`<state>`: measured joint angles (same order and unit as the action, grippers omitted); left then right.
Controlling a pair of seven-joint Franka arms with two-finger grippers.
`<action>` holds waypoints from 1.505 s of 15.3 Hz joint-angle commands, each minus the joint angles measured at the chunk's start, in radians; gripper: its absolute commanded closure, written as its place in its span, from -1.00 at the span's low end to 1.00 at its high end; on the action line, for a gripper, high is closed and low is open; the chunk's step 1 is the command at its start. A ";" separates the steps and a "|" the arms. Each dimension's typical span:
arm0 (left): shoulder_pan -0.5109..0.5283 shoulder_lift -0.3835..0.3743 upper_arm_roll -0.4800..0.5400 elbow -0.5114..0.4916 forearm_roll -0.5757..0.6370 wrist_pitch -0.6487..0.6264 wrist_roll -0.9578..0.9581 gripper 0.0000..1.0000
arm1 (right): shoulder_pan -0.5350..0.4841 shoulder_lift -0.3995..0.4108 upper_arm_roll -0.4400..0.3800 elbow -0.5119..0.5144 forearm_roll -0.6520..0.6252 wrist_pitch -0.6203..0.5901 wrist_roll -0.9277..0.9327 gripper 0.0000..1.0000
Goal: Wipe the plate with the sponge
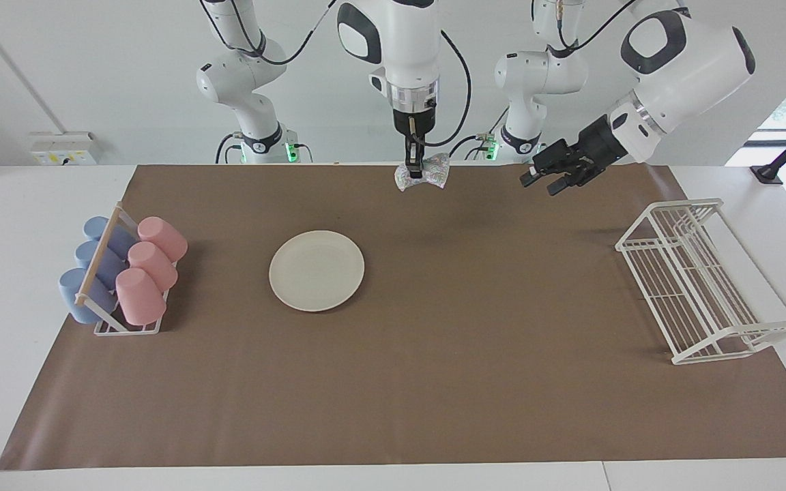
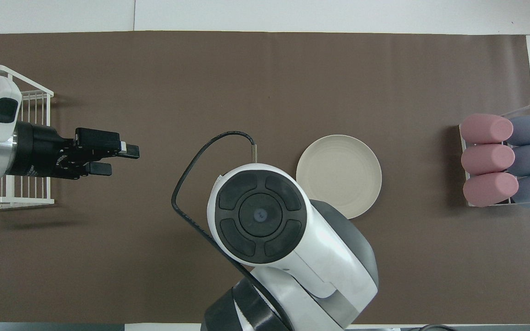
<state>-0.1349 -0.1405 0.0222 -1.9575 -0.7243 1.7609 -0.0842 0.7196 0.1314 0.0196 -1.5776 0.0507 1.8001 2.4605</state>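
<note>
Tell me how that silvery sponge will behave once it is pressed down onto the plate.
Probably soft and floppy: the sponge bulges and droops on both sides of the right gripper, pinched at its middle. Likely light, hanging from that small pinch. Its wrinkly mesh should flatten on the plate, not stay stiff.

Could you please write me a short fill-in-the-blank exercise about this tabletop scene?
1. The right end effector holds the silvery-grey mesh ____ in the air.
2. The round cream-white plate lies flat on the brown ____.
3. Beside the plate, a holder carries three blue cups and ____ pink cups.

Missing words: sponge; mat; three
</note>
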 commanded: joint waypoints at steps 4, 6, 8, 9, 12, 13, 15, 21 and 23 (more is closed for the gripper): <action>0.014 -0.037 -0.002 -0.132 -0.265 0.006 0.193 -1.00 | 0.011 0.010 0.002 0.027 -0.017 -0.027 0.017 1.00; 0.015 -0.025 -0.002 -0.170 -0.340 -0.023 0.305 -1.00 | 0.009 0.010 0.002 0.027 -0.017 -0.025 0.017 1.00; 0.020 0.021 -0.002 -0.182 -0.417 -0.082 0.442 -1.00 | 0.007 0.010 0.002 0.027 -0.017 -0.025 0.017 1.00; 0.015 0.042 -0.002 -0.181 -0.453 -0.118 0.481 -1.00 | 0.006 0.010 0.002 0.027 -0.017 -0.025 0.017 1.00; -0.046 0.076 -0.007 -0.181 -0.568 -0.142 0.491 -1.00 | 0.006 0.008 0.002 0.025 -0.017 -0.025 0.017 1.00; -0.057 0.079 -0.005 -0.179 -0.595 -0.153 0.489 -1.00 | 0.004 0.008 0.002 0.025 -0.017 -0.025 0.017 1.00; -0.077 0.088 -0.007 -0.178 -0.609 -0.153 0.489 -1.00 | 0.001 0.008 0.002 0.025 -0.017 -0.024 0.015 1.00; -0.118 0.093 -0.005 -0.175 -0.607 -0.159 0.485 -0.58 | 0.001 0.007 0.002 0.021 -0.017 -0.021 0.015 1.00; -0.118 0.093 -0.005 -0.172 -0.604 -0.164 0.482 0.15 | 0.001 0.007 0.002 0.021 -0.017 -0.021 0.015 1.00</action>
<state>-0.2429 -0.0540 0.0025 -2.1377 -1.3186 1.6186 0.3900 0.7268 0.1317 0.0168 -1.5720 0.0506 1.7976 2.4606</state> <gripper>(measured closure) 0.115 0.899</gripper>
